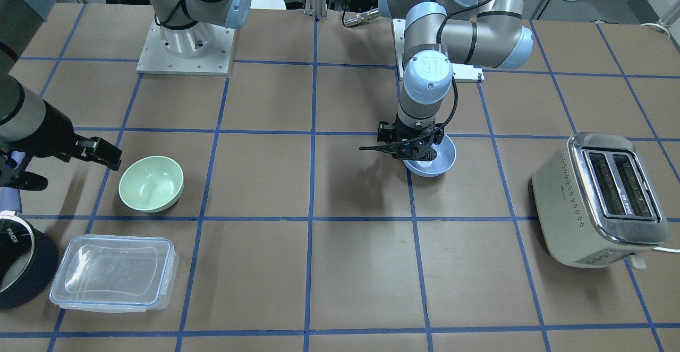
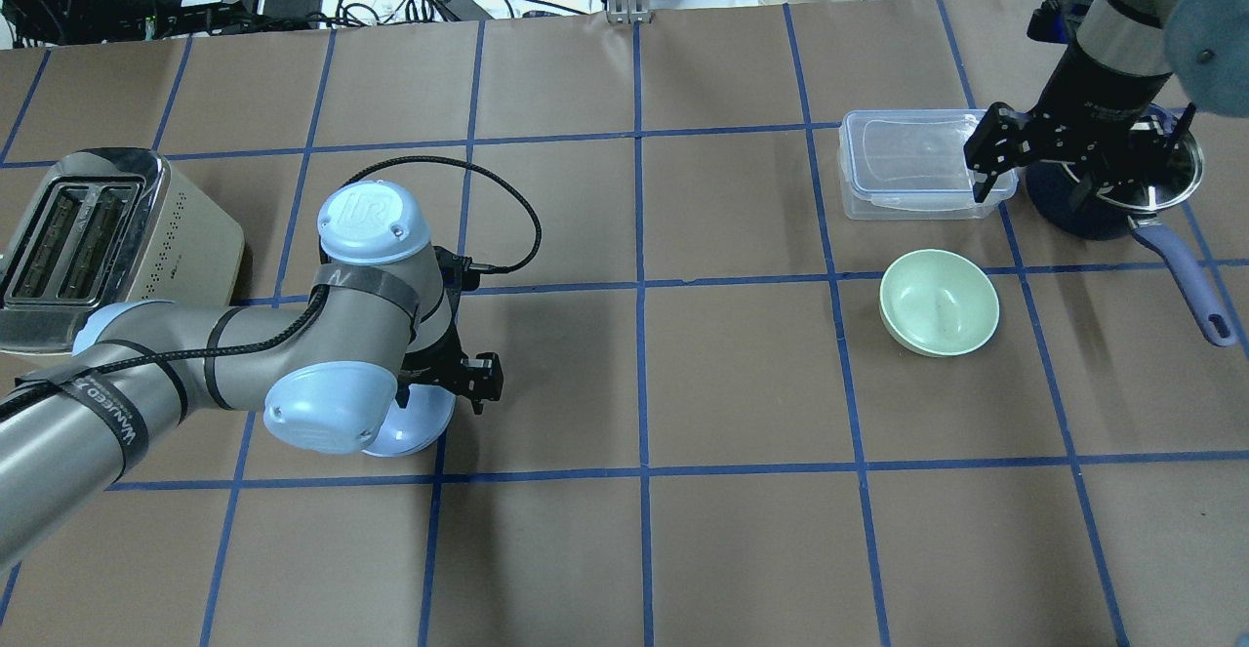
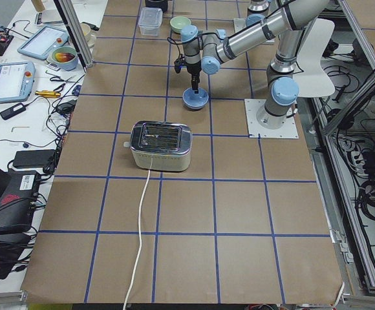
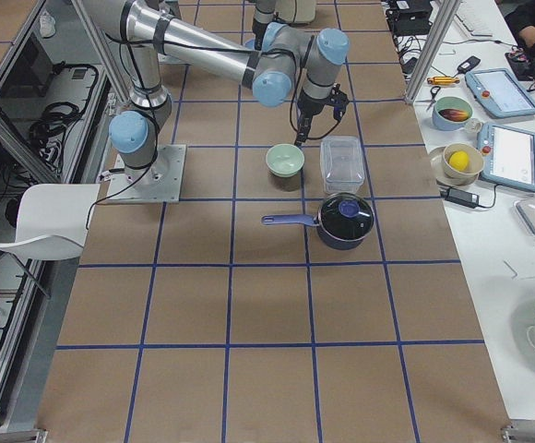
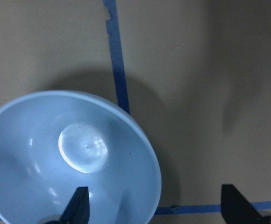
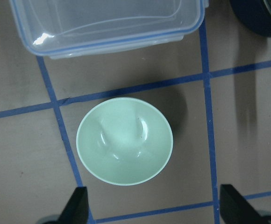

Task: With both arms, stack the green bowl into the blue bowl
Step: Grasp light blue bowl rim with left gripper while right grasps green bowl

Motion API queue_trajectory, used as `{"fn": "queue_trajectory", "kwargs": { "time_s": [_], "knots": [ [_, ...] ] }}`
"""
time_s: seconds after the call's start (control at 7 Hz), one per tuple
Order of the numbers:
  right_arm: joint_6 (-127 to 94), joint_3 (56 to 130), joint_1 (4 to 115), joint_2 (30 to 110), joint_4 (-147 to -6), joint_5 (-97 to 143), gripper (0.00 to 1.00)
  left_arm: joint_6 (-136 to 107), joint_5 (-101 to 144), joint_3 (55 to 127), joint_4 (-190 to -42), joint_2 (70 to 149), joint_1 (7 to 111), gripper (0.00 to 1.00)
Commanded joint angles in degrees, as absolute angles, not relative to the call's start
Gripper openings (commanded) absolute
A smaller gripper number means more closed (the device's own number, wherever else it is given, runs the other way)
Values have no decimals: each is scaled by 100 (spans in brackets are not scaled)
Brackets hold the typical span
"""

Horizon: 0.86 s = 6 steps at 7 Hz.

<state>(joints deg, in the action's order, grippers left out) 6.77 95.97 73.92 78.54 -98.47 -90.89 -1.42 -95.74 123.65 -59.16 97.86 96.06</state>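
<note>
The left pincer (image 5: 156, 209) is spread wide and held above the rim of the small round light periwinkle-blue plastic bowl (image 5: 70, 154), one finger over the bowl and the other outside it. It has not closed on the wall. The blue bowl appears to rest on the brown paper-covered worktop (image 2: 634, 549), which is gridded in blue tape, near a cream two-slot toaster (image 2: 107, 237).

The right pincer (image 6: 155, 210) is also wide and carries nothing. It hangs above the small round pale mint-green bowl (image 6: 124, 147), off to one side near a clear rectangular lidded container (image 2: 912, 164) and a dark navy saucepan (image 2: 1103, 208). The green bowl sits upright and empty on the worktop.

The two bowls are well apart on opposite halves of the worktop. Neither looks lifted, so the stacking itself seems entirely ahead. What is left is to grip each bowl, bring them together, and seat the green one inside the blue one.
</note>
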Motion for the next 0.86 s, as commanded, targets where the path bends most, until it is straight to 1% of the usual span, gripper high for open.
{"fn": "queue_trajectory", "kwargs": {
  "time_s": [0.0, 0.14, 0.43, 0.57, 0.71],
  "knots": [
    [1011, 10464, 7330, 7524, -11260, -9079, 100, -254, -9615, 12366, -5679, 9949, 9624, 25],
    [1159, 10790, 7330, 7463, -11607, -9079, 100, -316, -9598, 12358, -5643, 9984, 9633, 0],
    [1309, 10960, 7313, 7252, -11768, -9079, 100, -342, -9598, 12227, -5328, 10011, 9650, 0],
    [1405, 10969, 7286, 7138, -11777, -9088, 100, -499, -9441, 11817, -5326, 10028, 9807, 0],
    [1563, 11004, 7199, 7093, -11769, -9088, 100, -1058, -9100, 11351, -5370, 10089, 10174, 0]
  ]
}}
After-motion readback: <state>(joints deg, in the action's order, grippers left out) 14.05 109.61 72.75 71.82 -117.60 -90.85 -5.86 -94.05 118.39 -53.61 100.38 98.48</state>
